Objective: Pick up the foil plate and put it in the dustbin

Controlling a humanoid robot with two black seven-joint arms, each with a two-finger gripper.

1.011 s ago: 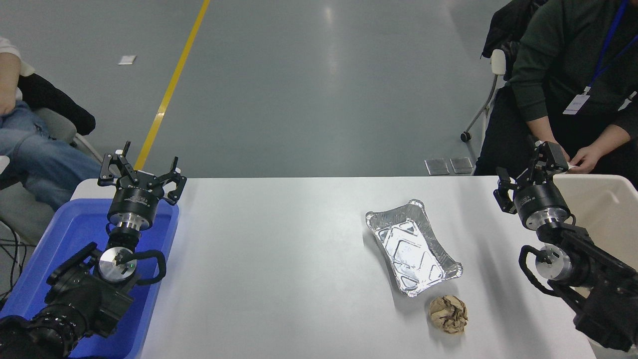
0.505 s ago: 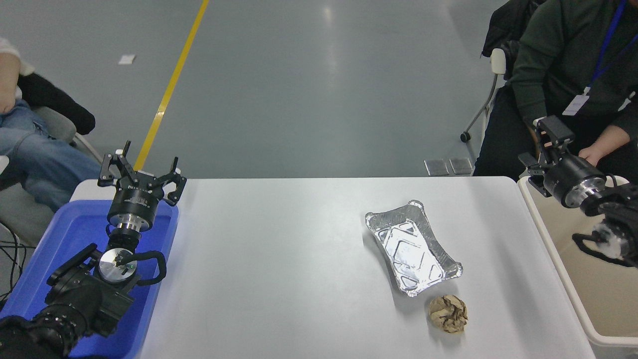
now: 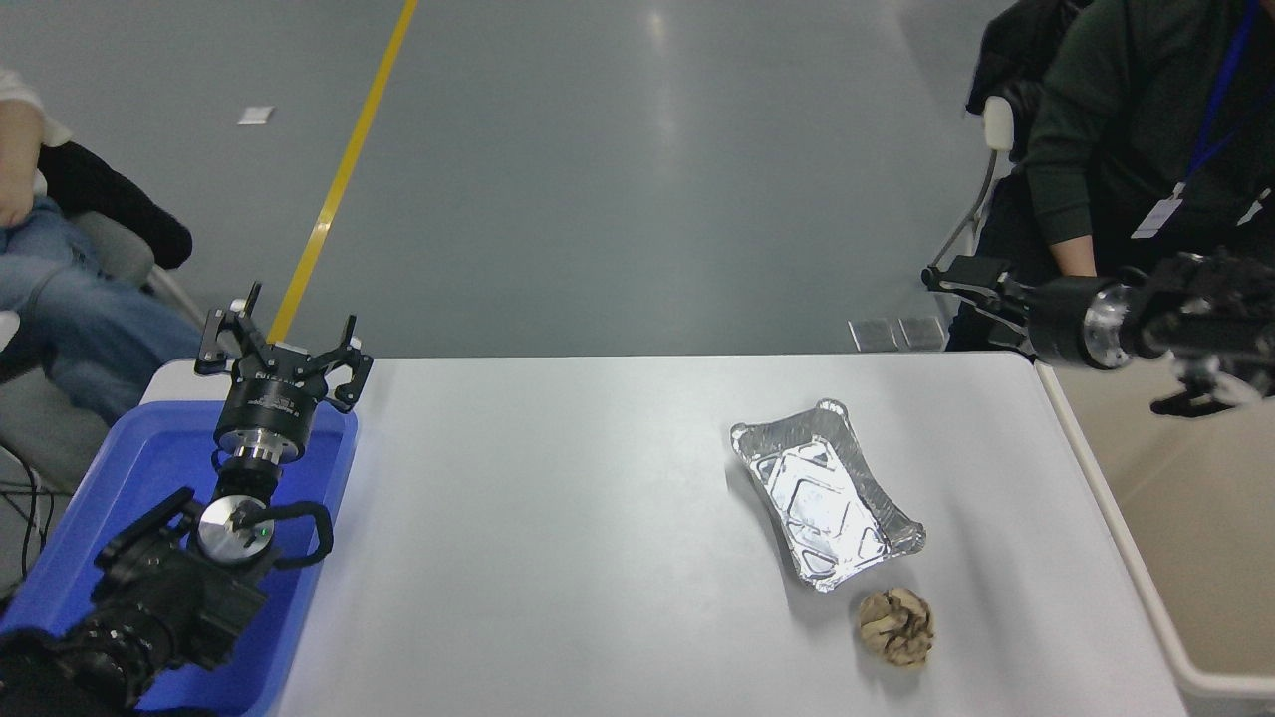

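Head view: the foil plate [image 3: 825,495] is shown lying open side up on the white table [image 3: 558,558], right of centre in the frame, untouched and unmoved across the three pictures. Just below it, toward the lower right, a crumpled brown paper ball [image 3: 896,625] is seen, close to the plate's near corner but apart from it. The dustbin [image 3: 1146,588] occupies the right edge of the frame, beside the table's end; only its beige rim and inner wall are visible. What has changed is the right gripper [image 3: 946,276]: a second ago it was held high at the table's right end, beside the bin, and it is now swung to point toward the frame's left, at the upper right, well apart from the plate. Whether its fingers are apart or together cannot be told from this angle. Nothing is carried by it. The pick is therefore judged not yet begun; a descent toward the plate's crinkled rim would be required. The left gripper [image 3: 282,351] is parked at the lower left over a blue tray [image 3: 90,518], fingers spread. A seated person [image 3: 1126,119] is visible behind the right arm.
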